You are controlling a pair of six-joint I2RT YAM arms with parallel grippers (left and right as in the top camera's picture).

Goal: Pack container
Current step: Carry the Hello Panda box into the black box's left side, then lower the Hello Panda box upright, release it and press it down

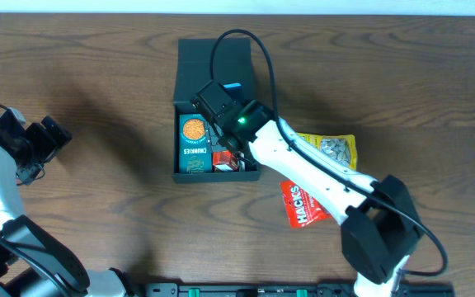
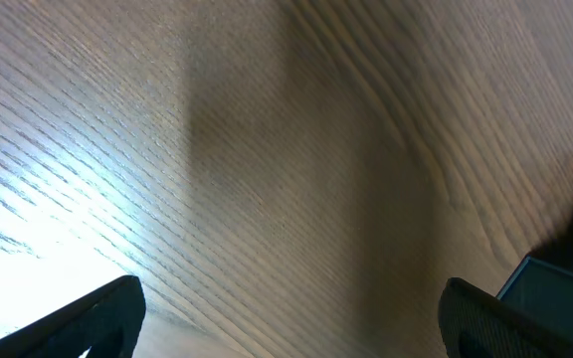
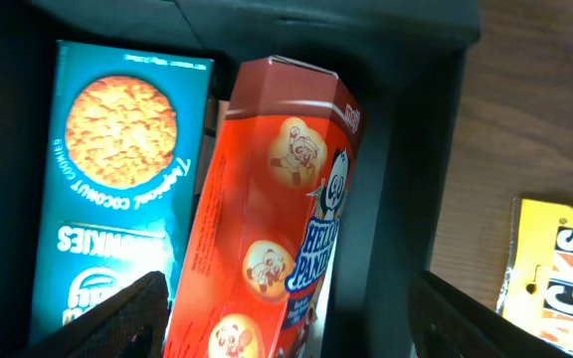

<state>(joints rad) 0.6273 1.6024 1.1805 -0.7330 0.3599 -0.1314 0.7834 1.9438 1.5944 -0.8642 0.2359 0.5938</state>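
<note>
The container is a dark green-black box lying open at the table's middle, its flap lid folded back. Inside lie a teal cookie box and a red Hello Panda box. My right gripper hovers over the container's right half. In the right wrist view it is open, with the red box between its fingers, tilted. The teal box lies flat beside it. My left gripper is open and empty at the far left.
A yellow snack packet and a red snack packet lie on the wooden table right of the container, partly under my right arm. The yellow packet shows in the right wrist view. A container corner shows in the left wrist view.
</note>
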